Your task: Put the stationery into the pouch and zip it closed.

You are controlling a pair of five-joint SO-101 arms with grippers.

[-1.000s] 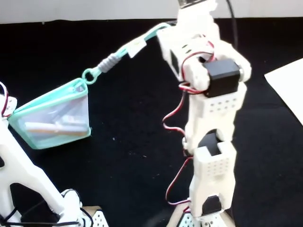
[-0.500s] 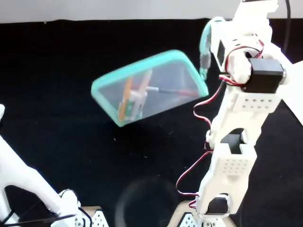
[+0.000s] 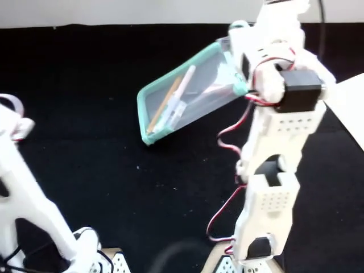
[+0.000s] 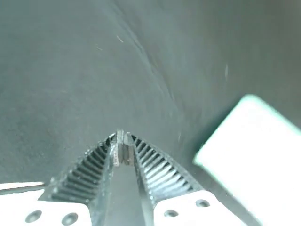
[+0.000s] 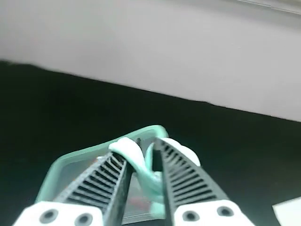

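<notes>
One pouch, with the stationery seen inside, was held tilted above the table by its strap, which was pinched in the right gripper, while the left gripper was pressed together, empty, over the table.

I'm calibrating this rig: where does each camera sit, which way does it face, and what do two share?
High view: fixed off the arms, looking down over the table; shows left arm and right arm holding the pouch.
Left wrist view: on the left arm, facing down at the table; shut left end effector shows.
Right wrist view: on the right arm, facing the back wall; right end effector clamps the pouch's strap.
Shared: high and right wrist views both show the pouch.
</notes>
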